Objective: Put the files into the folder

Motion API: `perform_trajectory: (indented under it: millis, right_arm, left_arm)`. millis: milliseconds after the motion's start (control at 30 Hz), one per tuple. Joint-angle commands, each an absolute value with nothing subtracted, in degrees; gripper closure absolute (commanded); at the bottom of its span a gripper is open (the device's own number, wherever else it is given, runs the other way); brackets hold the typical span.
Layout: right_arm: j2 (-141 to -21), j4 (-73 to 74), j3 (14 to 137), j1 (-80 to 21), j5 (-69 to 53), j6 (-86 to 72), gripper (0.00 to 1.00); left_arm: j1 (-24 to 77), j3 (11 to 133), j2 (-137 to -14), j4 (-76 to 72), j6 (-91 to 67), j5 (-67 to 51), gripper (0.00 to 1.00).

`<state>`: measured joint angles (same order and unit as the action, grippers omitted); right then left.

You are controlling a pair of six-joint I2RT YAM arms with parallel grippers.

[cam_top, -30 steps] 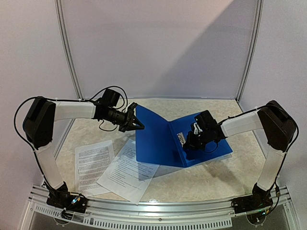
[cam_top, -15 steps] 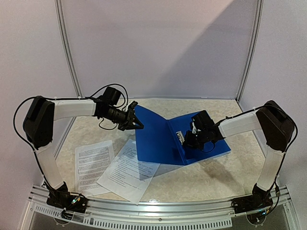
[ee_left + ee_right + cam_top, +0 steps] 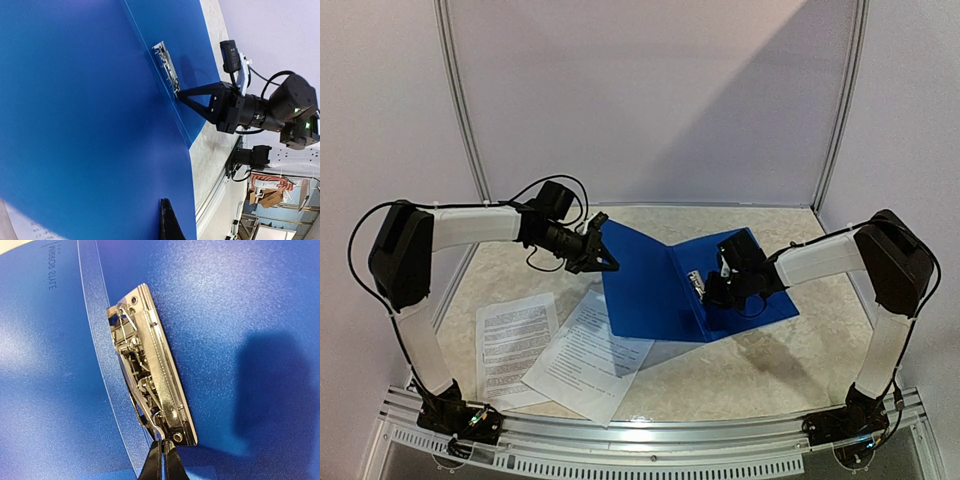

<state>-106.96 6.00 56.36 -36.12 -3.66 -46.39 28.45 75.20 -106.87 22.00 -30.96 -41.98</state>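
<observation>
The folder [image 3: 650,290] is laid open near the middle of the bench [image 3: 750,375], its right half flat and its left cover raised at a steep tilt. The upper left edge of that cover is clamped in the left tool [image 3: 610,264]. In the left wrist view one finger [image 3: 167,220] is seen against the inner face, and the other is hidden behind the sheet of plastic. The metal clip [image 3: 150,370] is fixed along the spine fold. Its near end is met by the right tool [image 3: 163,450], whose fingers are closed together. Whether anything is pinched between them cannot be told.

The files [image 3: 588,352] are spread on the bench to the front left. One sheet is angled, with its far corner reaching under the folder's near left edge. The other [image 3: 515,345] is laid just beside it, and their edges overlap.

Bare bench is seen in front of the folder's right half as far as the rail [image 3: 650,430]. More is seen behind the folder up to the back wall.
</observation>
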Motion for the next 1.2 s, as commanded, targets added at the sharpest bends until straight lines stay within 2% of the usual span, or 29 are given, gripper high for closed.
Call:
perform_trajectory:
  millis: [0, 633, 933, 1167]
  right_arm:
    - [-109.83, 26.59, 53.08, -32.75, 9.83, -43.87, 1.00]
    - [-102.69, 26.44, 57.62, -32.32, 6.40, -43.09, 1.00]
    - [-113.46, 23.61, 56.05, -32.40, 5.72, -43.17, 1.00]
    - [-116.99, 24.02, 54.32, -32.35, 9.04, -43.22, 1.00]
  left_arm:
    - [28.83, 76.90, -106.92, 26.98, -27.77, -42.93, 1.00]
    - [28.86, 77.56, -107.31, 27.96, -27.05, -42.45, 1.00]
    - [29.00, 77.87, -107.82, 28.08, -27.25, -42.80, 1.00]
    - [29.21, 78.19, -107.91, 28.37, -27.16, -42.89, 1.00]
